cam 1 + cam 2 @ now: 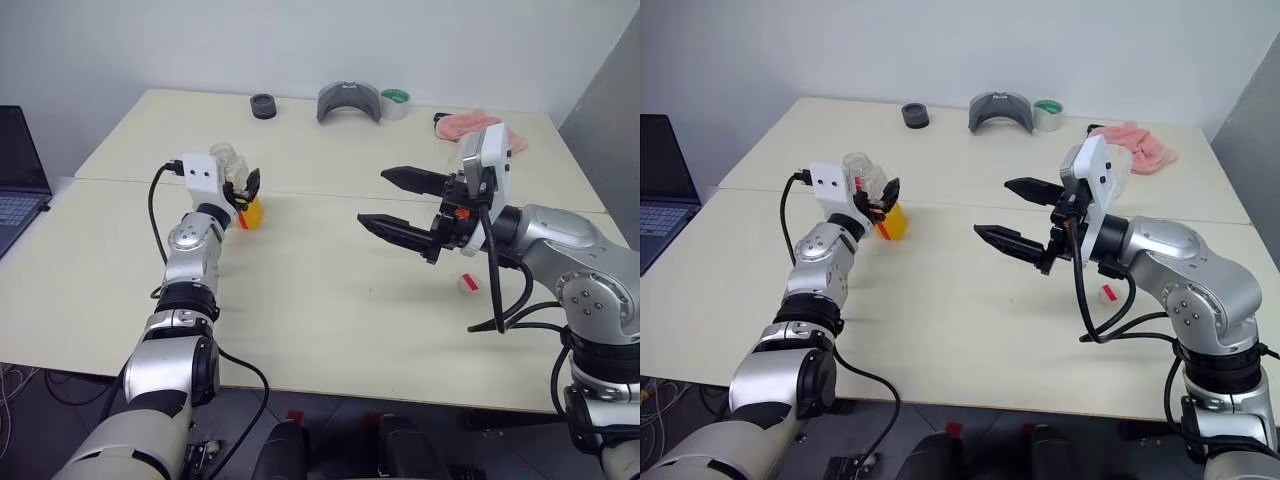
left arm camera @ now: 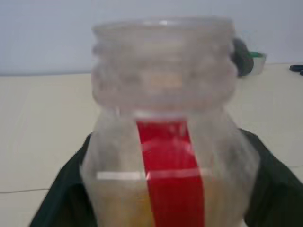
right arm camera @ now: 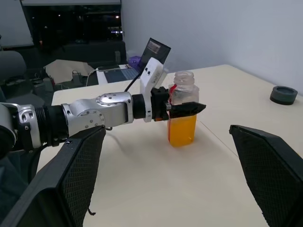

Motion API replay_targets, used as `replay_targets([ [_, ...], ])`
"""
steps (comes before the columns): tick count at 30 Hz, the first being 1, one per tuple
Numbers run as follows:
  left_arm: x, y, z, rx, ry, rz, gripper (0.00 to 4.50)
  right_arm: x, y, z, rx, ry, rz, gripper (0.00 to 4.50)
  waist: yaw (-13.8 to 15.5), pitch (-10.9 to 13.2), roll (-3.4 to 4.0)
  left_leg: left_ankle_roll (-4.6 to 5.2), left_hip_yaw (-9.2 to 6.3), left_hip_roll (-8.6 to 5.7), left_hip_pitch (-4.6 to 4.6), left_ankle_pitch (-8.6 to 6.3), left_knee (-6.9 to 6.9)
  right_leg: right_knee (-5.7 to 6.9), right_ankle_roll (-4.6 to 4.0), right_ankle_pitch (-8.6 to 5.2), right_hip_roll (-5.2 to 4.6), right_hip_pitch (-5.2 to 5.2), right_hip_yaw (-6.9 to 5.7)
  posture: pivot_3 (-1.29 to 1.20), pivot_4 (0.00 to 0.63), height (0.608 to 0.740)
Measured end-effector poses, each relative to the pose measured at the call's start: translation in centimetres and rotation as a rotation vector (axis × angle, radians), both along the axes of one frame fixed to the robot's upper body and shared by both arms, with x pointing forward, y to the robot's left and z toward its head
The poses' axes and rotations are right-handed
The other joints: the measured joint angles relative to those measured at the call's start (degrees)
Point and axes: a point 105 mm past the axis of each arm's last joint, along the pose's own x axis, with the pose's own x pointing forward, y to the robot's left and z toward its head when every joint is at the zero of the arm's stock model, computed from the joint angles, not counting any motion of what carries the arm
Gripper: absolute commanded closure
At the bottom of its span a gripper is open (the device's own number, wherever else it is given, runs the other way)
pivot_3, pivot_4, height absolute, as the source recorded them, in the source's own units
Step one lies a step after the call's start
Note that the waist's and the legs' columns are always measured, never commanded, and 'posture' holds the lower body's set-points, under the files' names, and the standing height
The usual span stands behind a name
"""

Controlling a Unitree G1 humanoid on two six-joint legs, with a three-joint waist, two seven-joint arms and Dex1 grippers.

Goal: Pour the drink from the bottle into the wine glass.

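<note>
Small clear plastic bottle [image 3: 182, 111] with squarish sides and a red vertical label strip stands upright on the pale beige table [image 1: 330, 300], on the robot's left half, just short of the seam between the 2 tabletops. Neck is uncapped, threads bare. Translucent orange-yellow drink [image 3: 182, 130] fills the lower part, roughly to mid-height; upper part clear.

Left gripper [image 3: 182, 109] sits level at the bottle's shoulder, 1 black finger [image 3: 187, 109] crossing the near face above the liquid line. In the left wrist view black fingers flank the bottle on both sides; whether they press it or stand just off it cannot be told.

Right gripper [image 1: 400, 205] hangs above the table centre, well apart from the bottle, pointing toward it, 2 black fingers spread wide with nothing between them.

Small pinkish-white cap [image 1: 466, 284] with a red mark lies on the table below the right forearm.

Far edge of table: black round disc [image 1: 263, 106], grey curved visor-like piece [image 1: 348, 101], roll of tape with green inner ring [image 1: 395, 103], crumpled pink cloth [image 1: 1135, 143]. Dark laptop [image 1: 18, 175] at the far left.
</note>
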Motion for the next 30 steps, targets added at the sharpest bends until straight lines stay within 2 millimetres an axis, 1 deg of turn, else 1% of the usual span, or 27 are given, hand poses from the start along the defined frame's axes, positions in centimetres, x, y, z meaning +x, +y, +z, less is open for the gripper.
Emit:
replay_targets([
  [6,-0.1,0.3,-0.4,0.001,0.023,0.005,0.01,0.0,0.0,-0.3,0.005,0.009,-0.015,0.00,0.0,0.0,0.00,0.00,0.01,0.00,0.00,0.00,0.00,0.01,0.00,0.00,0.00,0.00,0.02,0.00,0.150,0.740],
  [9,-0.4,0.3,-1.0,0.000,0.044,0.011,0.01,0.2,-0.2,-0.8,0.001,0.023,-0.031,0.00,0.0,0.0,0.00,0.00,0.00,0.01,0.01,0.00,0.00,0.01,0.00,0.00,0.00,0.00,0.02,0.00,0.150,0.740],
  [12,-1.1,0.0,-2.1,-0.004,0.078,0.001,0.01,0.3,-0.4,-1.3,-0.005,0.034,-0.044,0.00,0.0,0.0,0.00,0.00,0.00,0.02,0.01,0.00,0.00,0.02,0.00,0.00,-0.02,0.00,0.04,0.00,0.150,0.740],
  [16,-2.3,-0.6,-3.7,-0.030,0.132,0.001,0.01,0.5,-0.8,-2.3,-0.009,0.065,-0.066,0.00,0.0,0.0,0.00,0.00,-0.01,0.03,0.01,0.00,0.01,0.02,0.00,0.00,-0.04,0.00,0.06,0.00,0.150,0.740],
  [20,-3.9,-1.1,-4.9,-0.059,0.176,0.010,0.01,0.2,-1.4,-3.0,-0.015,0.082,-0.095,0.00,0.0,0.0,0.00,-0.01,-0.04,0.06,0.00,0.00,0.01,0.02,0.00,0.00,-0.13,0.00,0.10,0.00,0.150,0.740],
  [24,-5.6,-1.4,-5.4,-0.066,0.209,0.018,0.01,-0.3,-3.2,-3.9,-0.038,0.097,-0.158,0.00,0.1,0.0,-0.01,-0.01,-0.09,0.04,0.01,0.00,0.01,0.00,0.00,0.00,-0.13,0.05,0.13,0.00,0.150,0.740],
  [30,-7.9,-2.3,-5.1,-0.033,0.234,0.002,0.01,-0.3,-5.1,-5.7,-0.064,0.138,-0.248,0.00,0.1,0.0,-0.01,-0.01,-0.07,0.08,0.09,0.00,0.01,0.02,0.00,0.00,-0.06,0.10,0.15,0.00,0.150,0.740],
])
